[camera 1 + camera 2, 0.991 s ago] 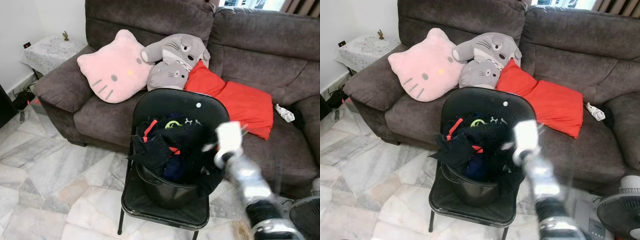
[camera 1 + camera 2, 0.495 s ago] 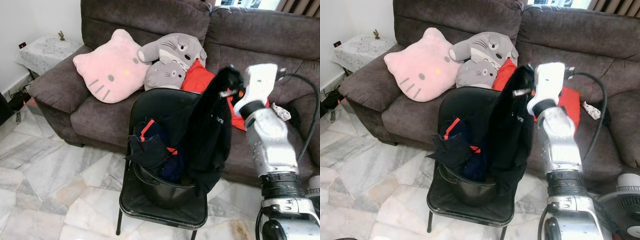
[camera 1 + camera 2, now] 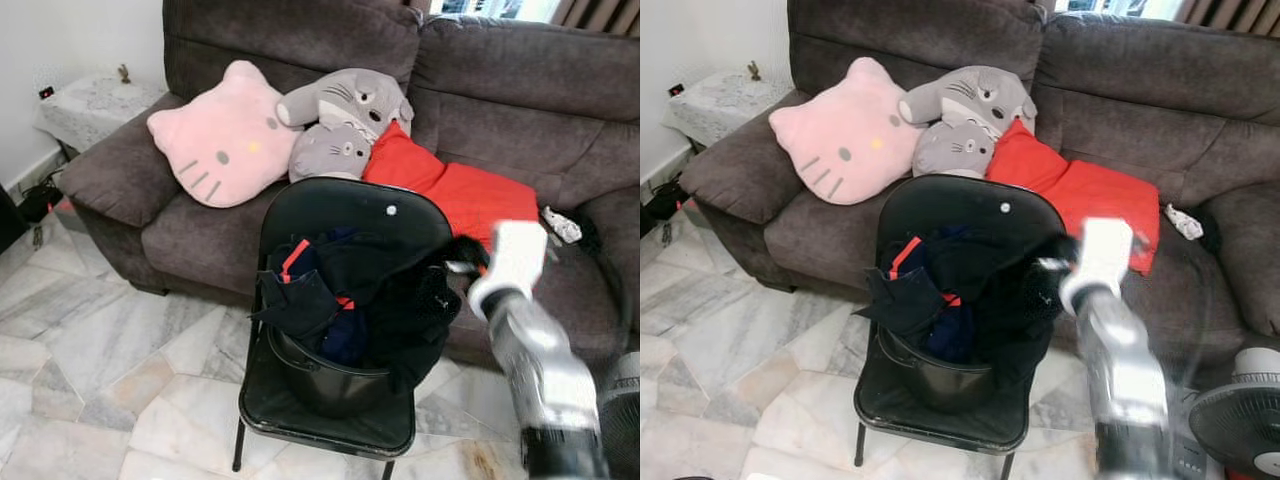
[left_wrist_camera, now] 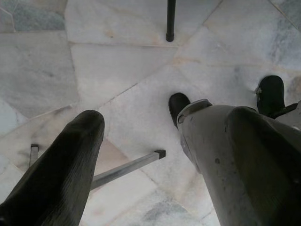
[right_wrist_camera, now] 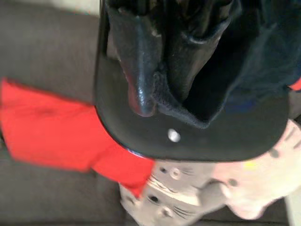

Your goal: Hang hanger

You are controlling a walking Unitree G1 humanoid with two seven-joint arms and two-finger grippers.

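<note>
A black garment [image 3: 418,300] hangs over the right side of a black bucket [image 3: 330,385] full of dark clothes. The bucket stands on the seat of a black folding chair [image 3: 345,205]. My right gripper [image 3: 462,262] is at the chair's right edge, just above the pile, and is shut on a fold of the garment. In the right wrist view the black fingers [image 5: 141,70] pinch the dark cloth [image 5: 188,99] above the chair back. My left gripper [image 4: 89,136] hangs idle over the marble floor.
A dark grey sofa [image 3: 520,90] stands behind the chair with a pink cat cushion [image 3: 220,135], grey plush toys [image 3: 345,120] and a red cushion [image 3: 470,195]. A fan [image 3: 1240,425] stands at the lower right. Marble floor [image 3: 90,350] lies open to the left.
Half a second ago my right arm held the black garment high above the chair. Now the arm is lower and the garment lies slumped against the bucket's right side.
</note>
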